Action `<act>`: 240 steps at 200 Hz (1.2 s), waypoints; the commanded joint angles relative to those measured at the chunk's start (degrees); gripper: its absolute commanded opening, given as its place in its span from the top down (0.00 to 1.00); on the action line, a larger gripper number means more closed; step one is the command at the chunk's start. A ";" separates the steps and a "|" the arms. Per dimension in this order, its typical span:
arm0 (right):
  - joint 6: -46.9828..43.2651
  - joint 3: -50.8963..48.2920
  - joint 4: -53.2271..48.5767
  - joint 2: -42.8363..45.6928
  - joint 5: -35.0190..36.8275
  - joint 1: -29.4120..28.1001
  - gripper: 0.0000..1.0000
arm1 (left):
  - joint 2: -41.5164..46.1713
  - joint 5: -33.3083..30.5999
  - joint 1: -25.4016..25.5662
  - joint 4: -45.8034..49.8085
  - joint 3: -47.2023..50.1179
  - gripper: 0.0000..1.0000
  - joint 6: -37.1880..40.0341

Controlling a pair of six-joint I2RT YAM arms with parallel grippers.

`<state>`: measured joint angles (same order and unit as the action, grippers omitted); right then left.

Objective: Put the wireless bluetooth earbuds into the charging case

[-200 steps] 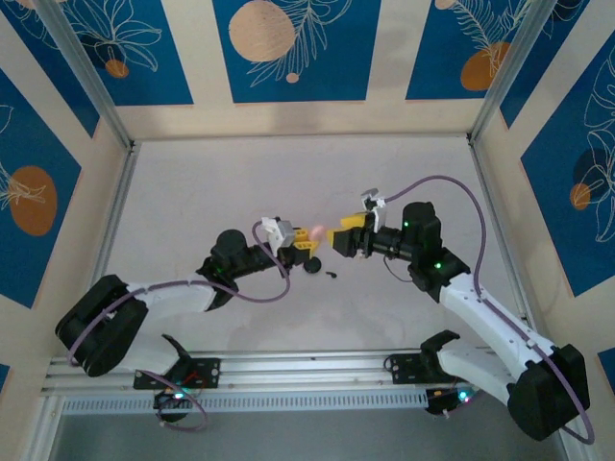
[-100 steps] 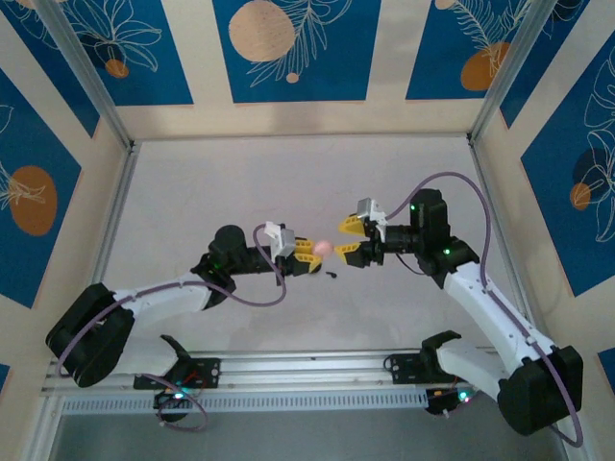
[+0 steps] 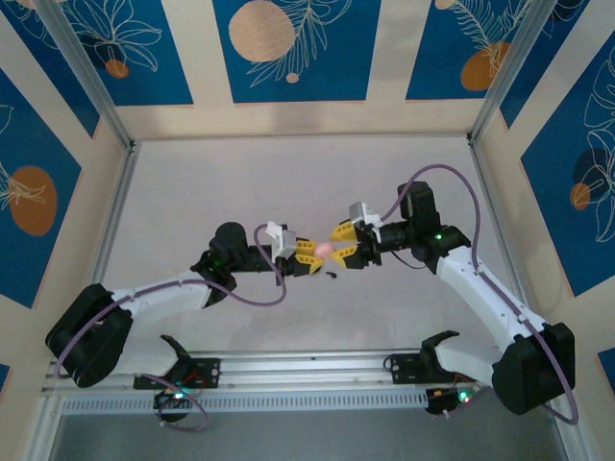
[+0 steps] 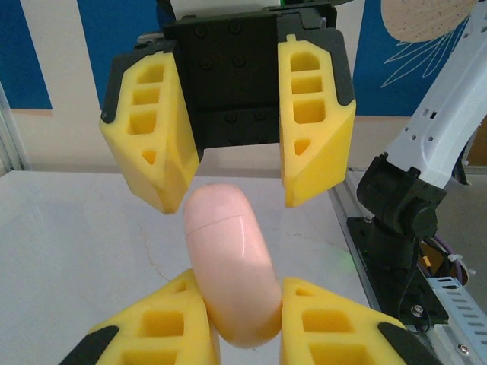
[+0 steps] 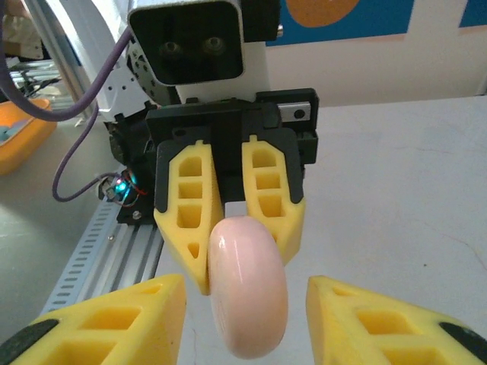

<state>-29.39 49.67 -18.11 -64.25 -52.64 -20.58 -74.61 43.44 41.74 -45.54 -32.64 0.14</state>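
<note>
A pink oval charging case (image 4: 228, 266) is held off the table, with its lid closed and a seam line showing near its top. My left gripper (image 3: 306, 257) is shut on its lower end. My right gripper (image 3: 341, 246) faces the left one head-on and is open. Its yellow fingers (image 5: 144, 319) stand on either side of the case (image 5: 247, 300) with a gap on each side. The case (image 3: 324, 249) shows as a pink spot between the two grippers. One tiny black earbud (image 3: 332, 275) lies on the white table just below them.
The white table (image 3: 288, 182) is walled by patterned panels and metal posts. An aluminium rail (image 3: 307, 365) with both arm bases runs along the near edge. The right arm's base (image 4: 399, 220) stands well away from the case.
My right gripper has swung left, turned to face the left gripper and narrowed its jaws around the case. My left gripper has shifted slightly towards the near edge with the case still in it.
</note>
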 commanded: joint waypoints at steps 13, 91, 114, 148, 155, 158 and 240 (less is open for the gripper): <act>-3.86 2.44 -4.27 -1.58 -4.26 -0.51 0.60 | 1.10 2.08 -0.42 -1.31 -1.89 0.97 0.82; -6.91 3.77 -7.32 -3.49 -5.67 -0.80 0.67 | 1.04 2.09 -0.43 -2.20 -2.11 0.98 0.47; -7.35 4.11 -7.81 -3.89 -5.89 -0.86 0.70 | 1.11 2.18 -0.46 -2.27 -2.23 0.98 0.39; -8.36 4.81 -9.26 -4.56 -6.15 -0.99 0.70 | 1.20 2.35 -0.46 -2.71 -2.29 0.98 0.39; -8.48 4.91 -9.47 -4.70 -6.08 -1.08 0.70 | 1.17 2.35 -0.49 -2.71 -2.31 0.98 0.39; -8.51 4.92 -9.59 -4.74 -6.21 -1.09 0.70 | 1.18 2.35 -0.46 -2.71 -2.39 0.98 0.45; -10.55 6.55 -13.19 -5.61 -5.72 -1.14 0.82 | 1.55 1.40 -0.43 -0.87 -2.69 0.95 1.27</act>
<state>-37.91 54.43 -27.38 -69.65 -56.82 -21.12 -74.59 45.47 41.74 -45.71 -33.34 0.19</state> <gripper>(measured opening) 0.228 0.184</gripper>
